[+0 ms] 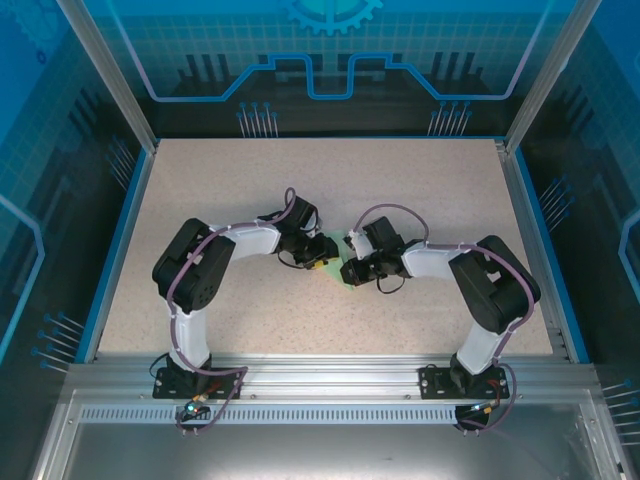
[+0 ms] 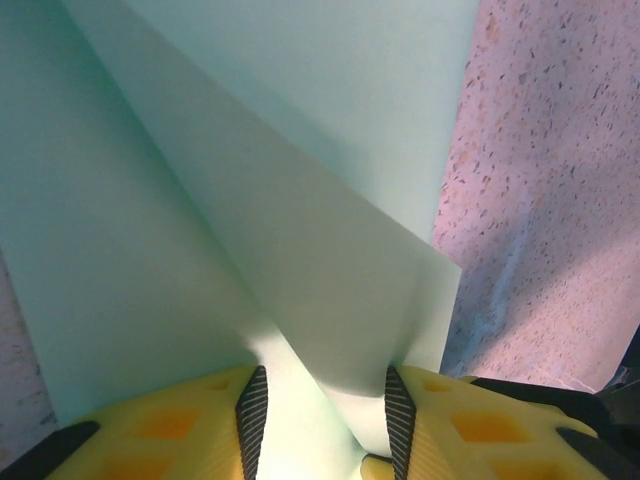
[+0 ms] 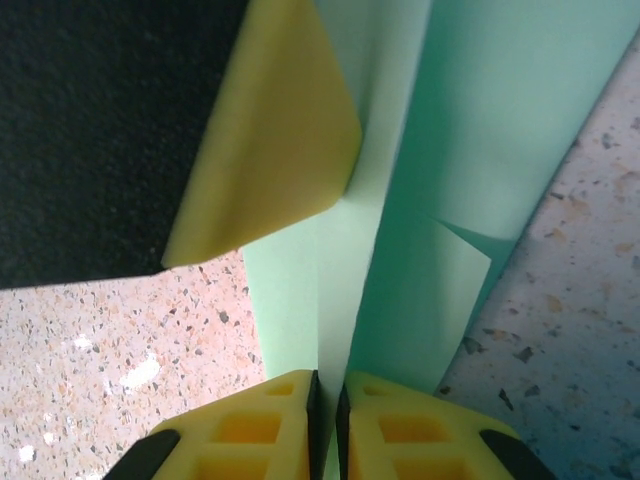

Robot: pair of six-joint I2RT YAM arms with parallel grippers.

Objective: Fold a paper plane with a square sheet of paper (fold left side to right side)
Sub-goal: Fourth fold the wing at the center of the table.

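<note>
The pale green sheet of paper [image 1: 334, 247] lies near the middle of the speckled table [image 1: 420, 190]. The two arms meet over it, the left one reaching in from 9 o'clock and the right one from 3 o'clock.

From the left wrist, the left gripper [image 2: 325, 405] sits at 6 o'clock with its jaws partly open. A raised flap of the paper runs up between the ribbed black pads [image 2: 252, 415] towards 12 o'clock. The flap lies close to the pad on the 3 o'clock side, but the angle is too steep to say whether either pad presses on it. Overlapping folded layers spread from 9 to 1 o'clock, with bare table at 3 o'clock.

From the right wrist, the right gripper [image 3: 328, 400] sits at 6 o'clock with its jaws all but closed, pinching an upright creased edge of the paper between them. From that pinch the crease climbs towards 12 o'clock. A small folded corner shows at 4 o'clock. At 11 o'clock a yellow finger [image 3: 275, 140] of the other gripper rests against the sheet.
</note>
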